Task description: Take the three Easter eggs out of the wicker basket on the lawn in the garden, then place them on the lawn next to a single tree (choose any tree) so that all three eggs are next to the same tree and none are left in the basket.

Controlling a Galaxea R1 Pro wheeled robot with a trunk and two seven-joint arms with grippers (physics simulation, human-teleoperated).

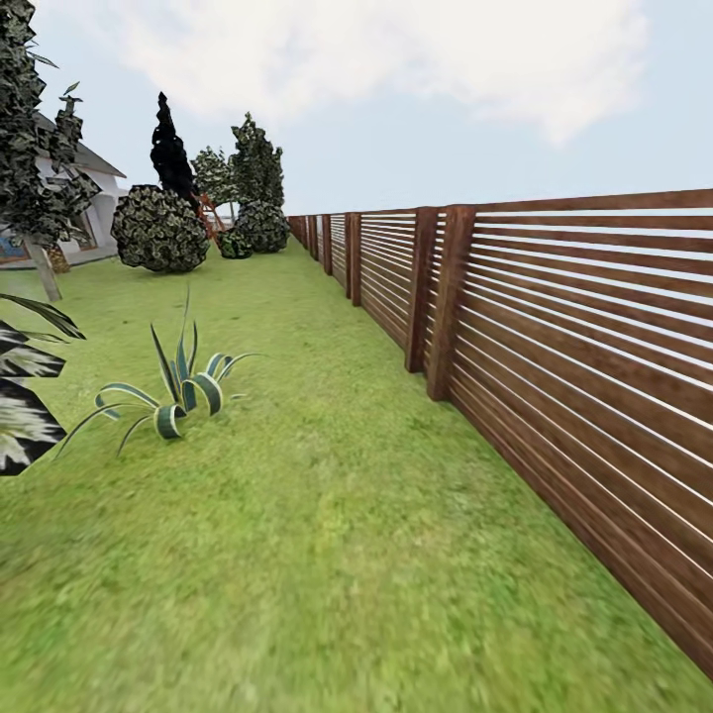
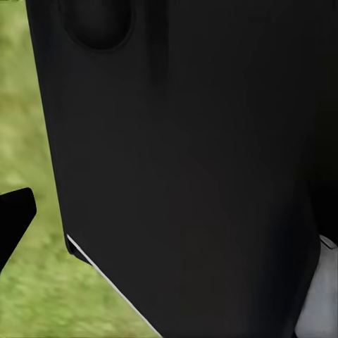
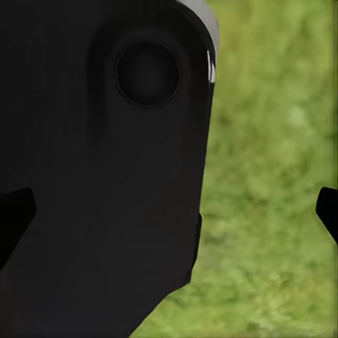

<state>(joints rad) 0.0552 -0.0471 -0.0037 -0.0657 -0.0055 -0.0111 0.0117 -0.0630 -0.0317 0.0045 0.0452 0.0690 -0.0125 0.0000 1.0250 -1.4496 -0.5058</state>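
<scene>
Robot in transit across the lawn [image 1: 327, 555]; fence [image 1: 574, 347] runs along the 3 o'clock side toward 12. Spiky plant [image 1: 178, 391] at 10 o'clock, near; round shrubs [image 1: 158, 230] and a dark conifer [image 1: 170, 149] far off at 11; a tree [image 1: 30, 149] with a pale trunk at the 9 o'clock edge, white house [image 1: 94, 203] behind it. Basket and eggs not yet found.

Wrist views: dark robot body over blurred grass; right gripper [image 3: 176, 204] fingertips sit wide apart, holding nothing; left gripper shows one fingertip [image 2: 15, 211], so its spread I cannot tell.

Judgement: step is searching; turn away from the fence toward open lawn, sweep slowly, keep arms tucked.
</scene>
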